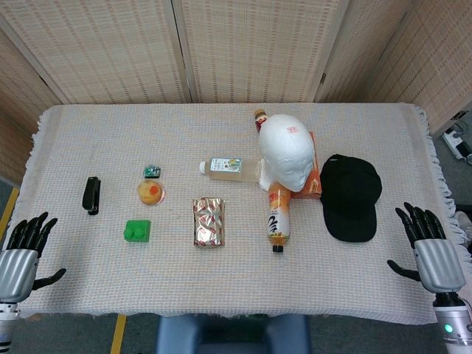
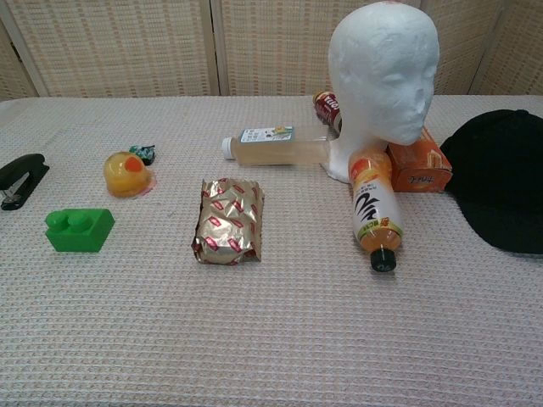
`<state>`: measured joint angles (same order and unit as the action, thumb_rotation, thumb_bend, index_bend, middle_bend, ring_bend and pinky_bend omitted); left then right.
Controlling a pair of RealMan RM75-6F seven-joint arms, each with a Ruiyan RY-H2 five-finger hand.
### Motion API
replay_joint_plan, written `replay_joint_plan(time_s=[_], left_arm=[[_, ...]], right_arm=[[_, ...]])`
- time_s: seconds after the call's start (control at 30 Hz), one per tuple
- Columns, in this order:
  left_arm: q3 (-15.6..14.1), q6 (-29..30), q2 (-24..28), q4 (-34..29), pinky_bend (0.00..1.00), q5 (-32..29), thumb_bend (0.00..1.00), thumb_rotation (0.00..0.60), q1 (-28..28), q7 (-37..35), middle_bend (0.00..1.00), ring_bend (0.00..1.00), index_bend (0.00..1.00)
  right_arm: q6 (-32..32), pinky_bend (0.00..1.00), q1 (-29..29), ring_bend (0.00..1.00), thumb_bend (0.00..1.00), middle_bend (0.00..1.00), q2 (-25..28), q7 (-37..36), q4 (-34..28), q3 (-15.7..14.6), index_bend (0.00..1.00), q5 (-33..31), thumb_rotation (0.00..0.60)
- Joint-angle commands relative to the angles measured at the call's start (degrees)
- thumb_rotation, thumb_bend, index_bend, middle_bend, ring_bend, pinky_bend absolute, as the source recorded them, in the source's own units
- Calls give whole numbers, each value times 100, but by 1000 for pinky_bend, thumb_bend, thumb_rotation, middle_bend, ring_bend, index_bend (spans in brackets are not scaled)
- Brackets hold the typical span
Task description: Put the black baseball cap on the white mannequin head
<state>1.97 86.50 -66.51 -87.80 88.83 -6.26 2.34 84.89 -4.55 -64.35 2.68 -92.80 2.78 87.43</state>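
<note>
At the lower left corner of the head view, the left hand hovers at the bench edge, fingers spread wide, holding nothing. On the woven cloth, going rightward: one black stapler, one green block, one orange jelly cup with one small green-wrapped candy just above it, and one shiny foil packet near the centre. Three bottles lie flat: a pale one, an orange one, and a small dark one behind the white mannequin head, which stands upright right of centre, bare. One orange box sits beside its base. The black baseball cap lies on the cloth at centre right. At the lower right, the right hand is likewise open-fingered and empty.
</note>
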Motion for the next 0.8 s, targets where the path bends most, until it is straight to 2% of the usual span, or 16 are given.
replay_joint_plan(time_s=[0.03,0.33,0.37,0.43,0.47,0.53,0.6,0.63,0.67,0.7,0.8], left_arm=[[12,-32,-27,-35,49,-50,160,600,-5,55,5,0,35],[6,-115,14,-155,55,-98,159,600,-23,-76,5,0,26],[20,-143,18,-184,58,-133,159,600,-33,-135,5,0,20],[37,-174,30,-196,74,-140,159,600,-58,-261,5,0,3],[39,-185,36,-185,77,-130,159,600,-70,-318,5,0,1],[18,-204,53,-179,85,-99,158,600,-79,-386,5,0,0],[-14,-220,92,-183,87,-60,157,600,-81,-441,5,0,0],[-19,-214,107,-195,87,-52,157,600,-77,-474,4,0,0],[-18,-197,125,-211,88,-49,157,600,-70,-523,4,0,0],[-7,-171,131,-224,90,-60,156,600,-59,-564,3,0,0],[66,29,52,-180,118,-59,147,600,-7,-638,1,0,0]], right_arm=[[36,0,10,0,0,0,-6,-26,44,24,0,-15,600],[-149,22,-72,0,0,1,-375,61,444,61,0,-179,600],[-149,67,-75,5,0,7,-505,145,593,48,0,-176,600],[-188,282,-83,58,0,75,-728,213,868,-16,0,-132,600],[-136,375,-87,119,0,144,-891,268,1104,-34,0,-60,600],[26,601,-92,352,0,387,-1191,292,1554,-34,8,87,600],[233,878,-110,712,0,745,-1577,251,2123,12,80,209,600],[299,958,-126,847,2,876,-1739,188,2371,28,147,253,600],[368,987,-146,911,5,933,-1952,70,2688,63,194,271,600],[405,1000,-165,976,12,988,-2107,-37,2914,91,282,274,600],[468,1000,-204,1000,28,1000,-2556,-351,3558,138,421,258,600]])
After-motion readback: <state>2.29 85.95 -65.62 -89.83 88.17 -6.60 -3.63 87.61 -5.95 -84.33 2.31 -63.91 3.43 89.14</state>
